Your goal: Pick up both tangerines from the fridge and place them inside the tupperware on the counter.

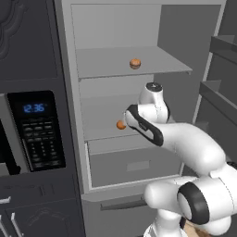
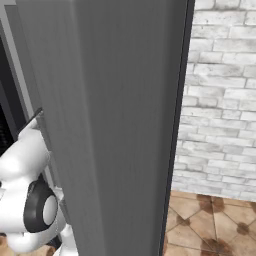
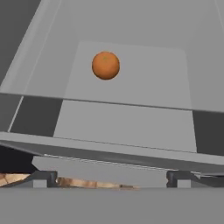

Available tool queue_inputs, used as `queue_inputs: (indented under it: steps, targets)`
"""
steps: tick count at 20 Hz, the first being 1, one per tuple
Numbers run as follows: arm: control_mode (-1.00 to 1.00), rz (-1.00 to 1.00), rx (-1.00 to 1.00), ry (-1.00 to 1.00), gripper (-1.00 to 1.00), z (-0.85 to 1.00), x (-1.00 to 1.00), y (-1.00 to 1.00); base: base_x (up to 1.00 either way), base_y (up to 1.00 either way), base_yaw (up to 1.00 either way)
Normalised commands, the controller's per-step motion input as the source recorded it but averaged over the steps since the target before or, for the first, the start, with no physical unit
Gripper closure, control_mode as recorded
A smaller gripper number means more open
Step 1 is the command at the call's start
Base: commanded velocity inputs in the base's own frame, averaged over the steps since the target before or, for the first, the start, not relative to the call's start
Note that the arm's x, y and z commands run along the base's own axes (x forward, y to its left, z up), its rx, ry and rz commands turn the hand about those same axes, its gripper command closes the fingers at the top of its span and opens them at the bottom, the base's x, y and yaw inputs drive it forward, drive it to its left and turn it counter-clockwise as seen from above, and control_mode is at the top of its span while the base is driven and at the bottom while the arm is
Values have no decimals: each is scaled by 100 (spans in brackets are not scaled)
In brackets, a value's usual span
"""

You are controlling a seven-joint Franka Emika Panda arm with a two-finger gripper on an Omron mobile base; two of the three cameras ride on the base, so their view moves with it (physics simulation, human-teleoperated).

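Arm (image 1: 194, 148) was glossy white, built from fat rounded tube links. Joints were capped by dark charcoal rings and bands, one black oval band wrapping the forearm link. Small dark round cap sat on top of the wrist housing. Shoulder joint (image 2: 37, 207) had a dark ring round a pale grey disc. Tool (image 3: 111, 177) fingertips (image 3: 43, 178) were small, dark grey, blocky.

1. Two tangerines: a browner one (image 1: 134, 64) at 12 o'clock, a bright one (image 1: 121, 125) lower down.
2. One fridge (image 1: 115, 28).
3. Two shelves (image 1: 111, 65) showing.
4. One drawer (image 1: 134, 166).
5. One microwave (image 1: 37, 129) at 9 o'clock.
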Motion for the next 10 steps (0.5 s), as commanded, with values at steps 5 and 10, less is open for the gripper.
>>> queue_inputs:
  steps: [5, 10]
  targets:
    - [-100, -1, 0, 0, -100, -13, 46, 11, 0, 0, 0]
    - [-100, -2, 0, 0, -100, -20, 23, 19, 0, 0, 0]
